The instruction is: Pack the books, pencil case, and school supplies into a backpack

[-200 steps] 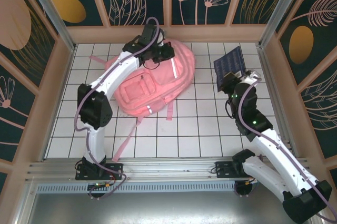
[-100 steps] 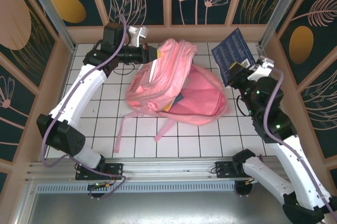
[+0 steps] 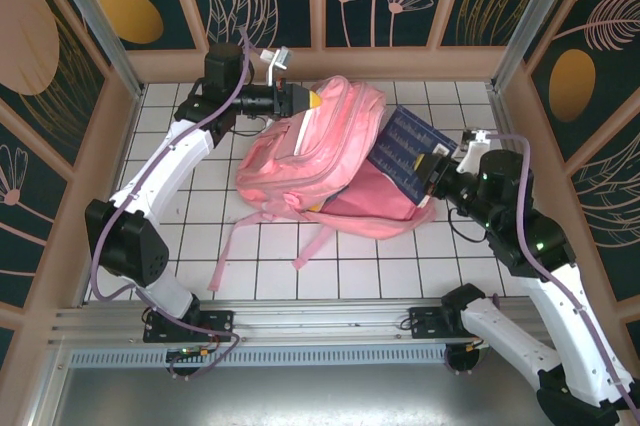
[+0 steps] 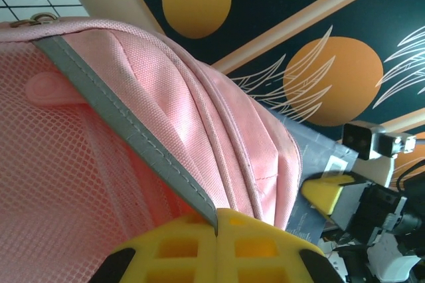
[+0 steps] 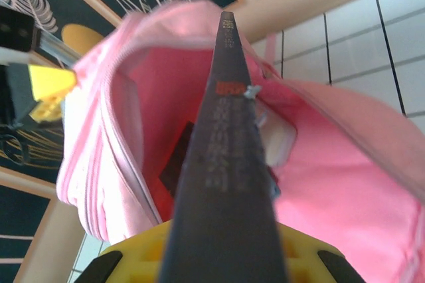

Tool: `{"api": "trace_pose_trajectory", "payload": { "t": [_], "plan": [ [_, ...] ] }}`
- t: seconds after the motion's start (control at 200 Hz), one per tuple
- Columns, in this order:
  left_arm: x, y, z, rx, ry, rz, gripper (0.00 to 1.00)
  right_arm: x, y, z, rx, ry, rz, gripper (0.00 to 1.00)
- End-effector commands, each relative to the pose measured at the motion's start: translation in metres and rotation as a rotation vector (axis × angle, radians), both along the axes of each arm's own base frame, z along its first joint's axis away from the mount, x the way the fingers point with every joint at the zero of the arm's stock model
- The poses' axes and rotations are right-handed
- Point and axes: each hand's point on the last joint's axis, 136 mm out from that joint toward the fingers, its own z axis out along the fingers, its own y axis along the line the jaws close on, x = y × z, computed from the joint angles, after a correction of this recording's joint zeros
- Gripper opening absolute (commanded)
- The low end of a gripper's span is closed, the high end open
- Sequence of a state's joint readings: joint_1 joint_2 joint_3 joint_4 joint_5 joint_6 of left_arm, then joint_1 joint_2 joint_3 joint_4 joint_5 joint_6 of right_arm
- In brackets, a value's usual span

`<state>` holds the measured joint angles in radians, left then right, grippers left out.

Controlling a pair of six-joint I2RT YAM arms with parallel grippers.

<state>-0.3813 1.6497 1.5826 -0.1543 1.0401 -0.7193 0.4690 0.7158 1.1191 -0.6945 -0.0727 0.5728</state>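
The tiled table is viewed steeply from high above its near edge. The backpack, shared by all views, is seen very closely from the left wrist along its fabric, and from the right wrist along a navy book into its opening.

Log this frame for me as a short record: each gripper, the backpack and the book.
left gripper: shut on the grey trim of the backpack's mesh pocket, holding it up
right gripper: shut on the navy book
backpack: on the tiled table, main compartment gaping toward the right arm
navy book: leading end at the mouth of the opening
step: book not yet released
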Motion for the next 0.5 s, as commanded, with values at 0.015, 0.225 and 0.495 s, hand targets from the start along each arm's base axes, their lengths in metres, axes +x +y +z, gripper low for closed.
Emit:
{"api": "trace_pose_trajectory", "payload": {
  "t": [0.015, 0.225, 0.495],
  "plan": [
    [-0.022, 0.004, 0.069, -0.132, -0.265, -0.079, 0.00, -0.012, 0.015, -0.014, 0.069, 0.078, 0.083, 0.00],
    [-0.023, 0.004, 0.070, -0.142, -0.265, -0.088, 0.00, -0.015, 0.066, -0.021, 0.278, 0.098, 0.326, 0.00],
    [-0.032, 0.005, 0.075, -0.172, -0.273, -0.105, 0.00, 0.037, 0.086, -0.052, 0.357, 0.114, 0.270, 0.00]
  ]
}}
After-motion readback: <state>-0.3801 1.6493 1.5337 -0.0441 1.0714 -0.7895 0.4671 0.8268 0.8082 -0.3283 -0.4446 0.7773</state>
